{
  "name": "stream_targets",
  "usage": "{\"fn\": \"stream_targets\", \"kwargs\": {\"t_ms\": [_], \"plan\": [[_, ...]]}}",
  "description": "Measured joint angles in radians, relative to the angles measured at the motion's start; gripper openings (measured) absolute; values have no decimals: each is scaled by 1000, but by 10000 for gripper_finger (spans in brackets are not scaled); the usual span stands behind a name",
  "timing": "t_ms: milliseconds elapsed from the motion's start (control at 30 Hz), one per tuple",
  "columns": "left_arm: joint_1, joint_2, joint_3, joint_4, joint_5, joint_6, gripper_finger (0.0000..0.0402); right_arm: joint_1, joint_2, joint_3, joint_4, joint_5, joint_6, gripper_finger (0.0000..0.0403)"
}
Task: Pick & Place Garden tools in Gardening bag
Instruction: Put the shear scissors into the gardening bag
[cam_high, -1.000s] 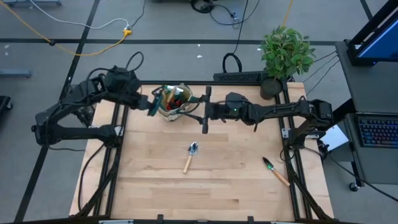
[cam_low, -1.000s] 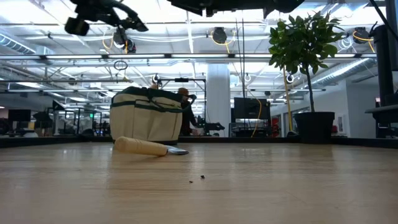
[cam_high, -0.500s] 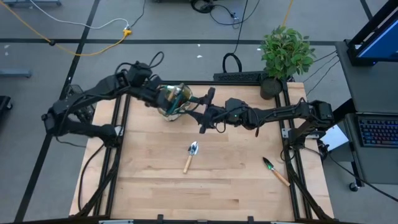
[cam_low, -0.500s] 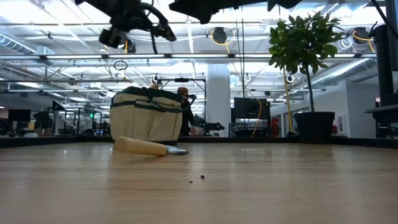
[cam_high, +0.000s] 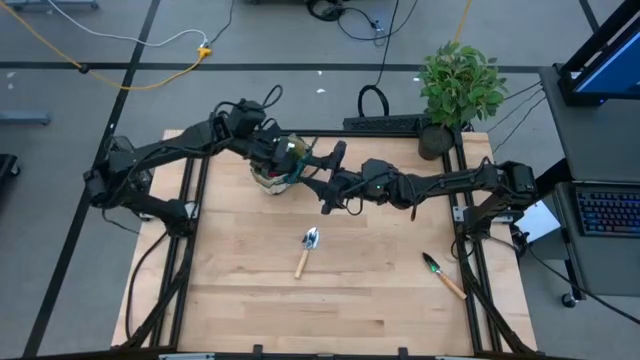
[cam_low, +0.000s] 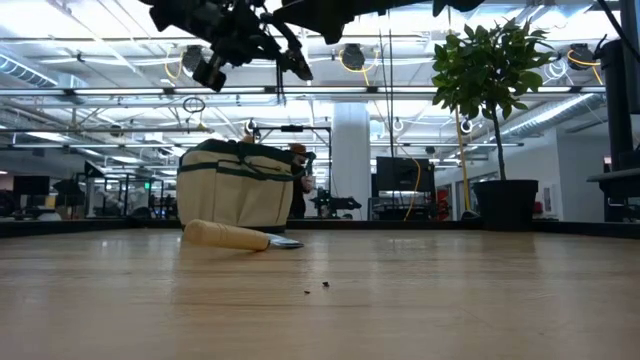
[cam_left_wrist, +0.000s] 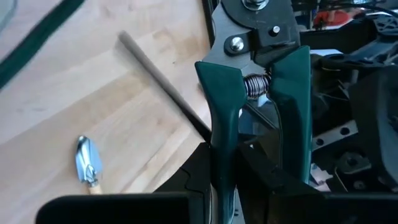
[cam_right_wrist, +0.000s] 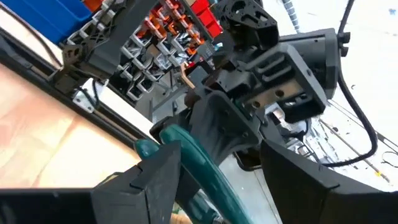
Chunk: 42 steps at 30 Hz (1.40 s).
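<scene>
left hand (cam_left_wrist: 249, 168) clamps pruning shears (cam_left_wrist: 261, 93) over the gardening bag (cam_high: 275, 170).

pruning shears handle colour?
Dark green, on the pruning shears; clearest in the left wrist view.

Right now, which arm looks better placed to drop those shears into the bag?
The left arm: its tool is closed on the pruning shears right above the gardening bag. The right tool waits open beside the bag.
</scene>
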Motion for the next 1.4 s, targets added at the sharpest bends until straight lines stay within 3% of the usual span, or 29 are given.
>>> {"fn": "stream_targets", "kwargs": {"t_ms": [500,900,1400], "plan": [[-86,30,-1,9,-65,-7,48,-1,1,0,-165,-2,72,202],[-106,30,0,-49,-150,21,48,35,1,0,-175,-5,80,156],[-119,35,0,-53,-165,30,48,41,1,0,-186,-10,121,141]]}}
